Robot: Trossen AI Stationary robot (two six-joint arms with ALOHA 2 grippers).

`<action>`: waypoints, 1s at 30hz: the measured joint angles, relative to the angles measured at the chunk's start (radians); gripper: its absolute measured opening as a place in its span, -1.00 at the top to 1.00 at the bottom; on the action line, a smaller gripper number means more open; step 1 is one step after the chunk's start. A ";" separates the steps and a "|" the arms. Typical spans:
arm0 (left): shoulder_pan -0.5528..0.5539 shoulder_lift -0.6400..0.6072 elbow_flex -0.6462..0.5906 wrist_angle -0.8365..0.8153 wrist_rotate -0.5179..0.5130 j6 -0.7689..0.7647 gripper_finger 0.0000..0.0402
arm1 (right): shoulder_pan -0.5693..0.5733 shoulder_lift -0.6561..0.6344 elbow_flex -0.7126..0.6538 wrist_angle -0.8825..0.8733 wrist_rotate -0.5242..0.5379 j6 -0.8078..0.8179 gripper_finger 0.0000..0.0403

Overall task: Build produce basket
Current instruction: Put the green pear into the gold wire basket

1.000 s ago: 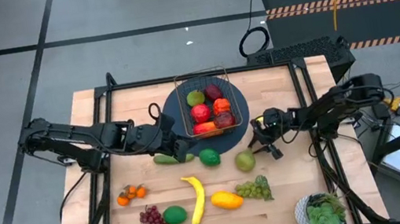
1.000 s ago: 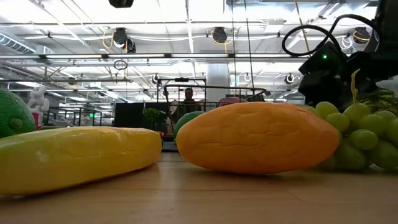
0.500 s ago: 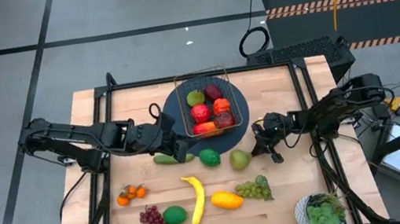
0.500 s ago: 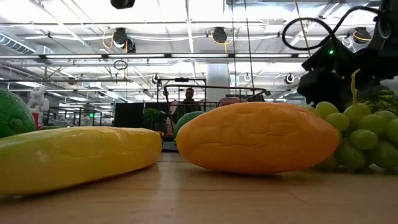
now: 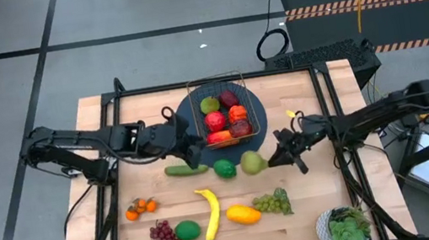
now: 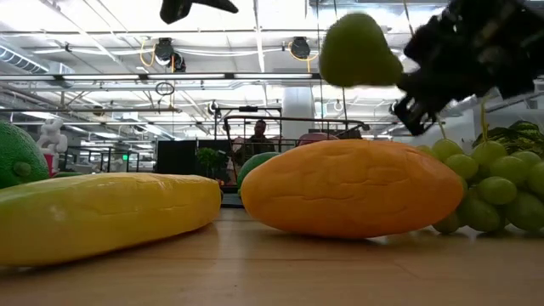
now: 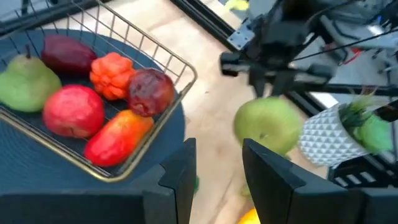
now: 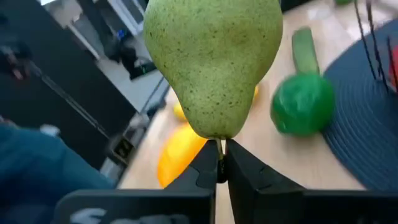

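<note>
Overhead and tabletop-level views, both showing mango [image 5: 243, 214] [image 6: 353, 189]

My right end effector [image 5: 275, 159] pinches a green pear [image 5: 252, 163] by its stem, lifted off the worktop [image 5: 299, 116] just beside the wire basket [image 5: 235, 75], which holds six fruits; other produce lies scattered.

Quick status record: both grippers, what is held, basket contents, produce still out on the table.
right gripper: shut on the stem of the green pear, lifted off the table
left gripper: open, empty, beside the basket
basket contents: one green and several red and orange pieces
round dark-blue mat: under the basket
still on table: cucumber, lime, banana, mango, green grapes, purple grapes, oranges
</note>
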 joint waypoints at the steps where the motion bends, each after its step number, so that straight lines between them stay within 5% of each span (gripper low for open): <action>1: 0.009 0.000 0.000 -0.007 0.016 0.010 0.35 | 0.007 -0.021 0.032 -0.052 0.012 0.012 0.96; 7: 0.065 -0.021 0.000 -0.038 0.124 0.048 0.35 | 0.048 -0.066 0.308 -0.473 0.145 -0.023 0.96; 13: 0.101 -0.089 0.000 -0.070 0.190 0.154 0.35 | 0.051 -0.029 0.534 -0.673 0.271 -0.018 0.96; 22: 0.210 -0.230 0.000 -0.236 0.197 0.320 0.35 | 0.051 0.082 0.754 -0.734 0.446 0.048 0.96; 30: 0.306 -0.303 0.000 -0.310 0.317 0.392 0.35 | 0.050 0.215 0.909 -0.710 0.509 0.048 0.96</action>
